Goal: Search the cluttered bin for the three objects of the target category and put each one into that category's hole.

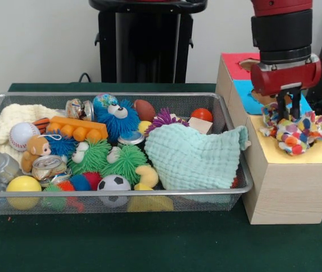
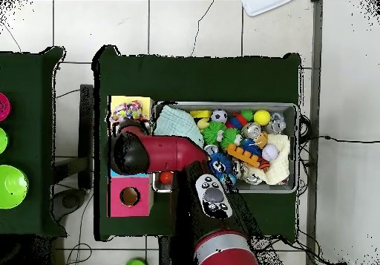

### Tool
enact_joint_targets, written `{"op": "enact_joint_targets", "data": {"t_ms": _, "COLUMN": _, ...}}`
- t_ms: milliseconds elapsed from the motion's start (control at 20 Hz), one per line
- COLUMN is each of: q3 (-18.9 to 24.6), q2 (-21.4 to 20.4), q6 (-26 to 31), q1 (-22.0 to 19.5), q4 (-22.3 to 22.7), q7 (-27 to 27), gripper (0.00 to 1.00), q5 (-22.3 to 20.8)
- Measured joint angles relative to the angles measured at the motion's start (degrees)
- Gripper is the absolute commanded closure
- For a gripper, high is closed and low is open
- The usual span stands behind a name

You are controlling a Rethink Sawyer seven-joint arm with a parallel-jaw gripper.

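A multicoloured patchwork cloth [image 1: 296,131] lies bunched on the yellow end panel [image 1: 297,156] of the wooden box, also visible from above as the cloth [image 2: 128,112]. My gripper [image 1: 289,111] stands tilted above it, its fingers sunk into the cloth's left part and shut on it. In the wire bin [image 1: 115,195], a mint-green cloth [image 1: 192,156] drapes over the right corner and a cream cloth [image 1: 11,122] lies at the far left. From above, my arm [image 2: 159,154] hides the box's blue panel, and the red panel's round hole [image 2: 130,197] shows.
The bin holds several toys: a soccer ball [image 1: 114,183], fuzzy green balls [image 1: 124,161], a blue fuzzy creature [image 1: 117,119], an orange block [image 1: 77,128], cans and a yellow ball [image 1: 23,185]. Green cloth covers the table [image 1: 149,243].
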Motion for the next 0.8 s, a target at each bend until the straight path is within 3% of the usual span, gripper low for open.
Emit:
{"op": "enact_joint_targets", "data": {"t_ms": 300, "q3": -0.84, "q2": -0.85, "q6": 1.88, "q1": -0.02, "q4": -0.20, "q7": 0.00, "gripper": 1.00, "q5": 0.00}}
{"op": "enact_joint_targets", "data": {"t_ms": 800, "q3": -1.20, "q2": -5.16, "q6": 11.71, "q1": -0.05, "q4": -0.18, "q7": 0.00, "gripper": 1.00, "q5": 0.44}}
